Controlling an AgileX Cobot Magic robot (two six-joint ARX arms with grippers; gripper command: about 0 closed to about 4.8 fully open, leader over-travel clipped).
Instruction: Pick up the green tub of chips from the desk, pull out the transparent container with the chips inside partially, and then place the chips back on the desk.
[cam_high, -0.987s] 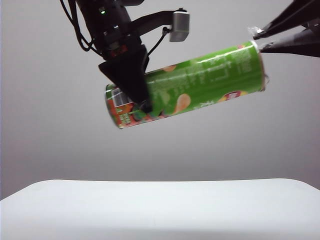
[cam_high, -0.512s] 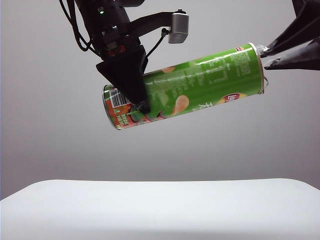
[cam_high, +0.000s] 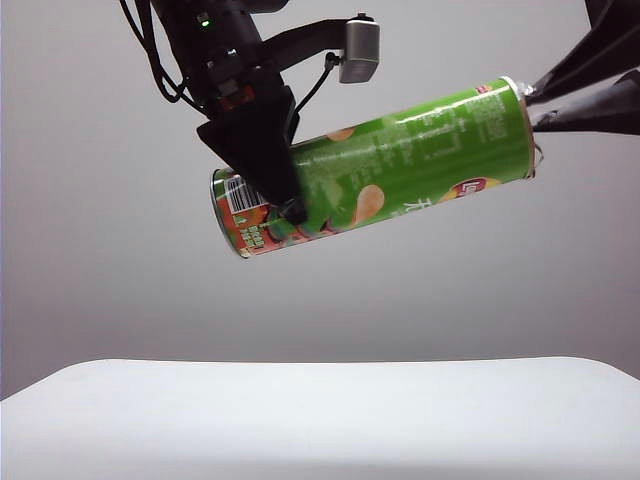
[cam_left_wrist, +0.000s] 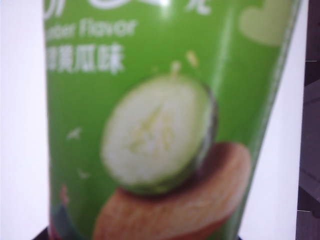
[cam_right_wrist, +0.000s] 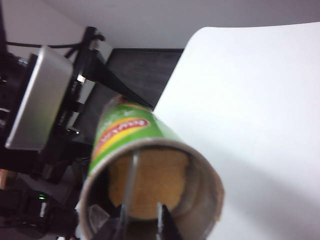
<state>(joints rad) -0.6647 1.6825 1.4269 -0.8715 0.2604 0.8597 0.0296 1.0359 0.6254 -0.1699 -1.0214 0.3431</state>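
The green tub of chips (cam_high: 400, 160) hangs tilted high above the white desk (cam_high: 320, 420), its open end up to the right. My left gripper (cam_high: 285, 195) is shut on it near the red-orange end, and the tub (cam_left_wrist: 160, 100) fills the left wrist view. My right gripper (cam_high: 532, 106) is at the open mouth. In the right wrist view its narrow-set fingers (cam_right_wrist: 142, 222) pinch a thin clear edge of the transparent container (cam_right_wrist: 131, 177). The yellow-orange chips (cam_right_wrist: 150, 175) sit deep inside the tub (cam_right_wrist: 125, 132).
The left arm's silver camera box (cam_high: 358, 52) and its cables hang above the tub. The same box (cam_right_wrist: 35, 100) shows beside the tub in the right wrist view. The desk (cam_right_wrist: 260, 100) lies far below, with dark floor past its edge.
My right gripper has tilted, and its fingertips have dropped from above the rim to the tub's mouth. The scrap of clear plastic still shows at the rim. The tub barely wobbled.
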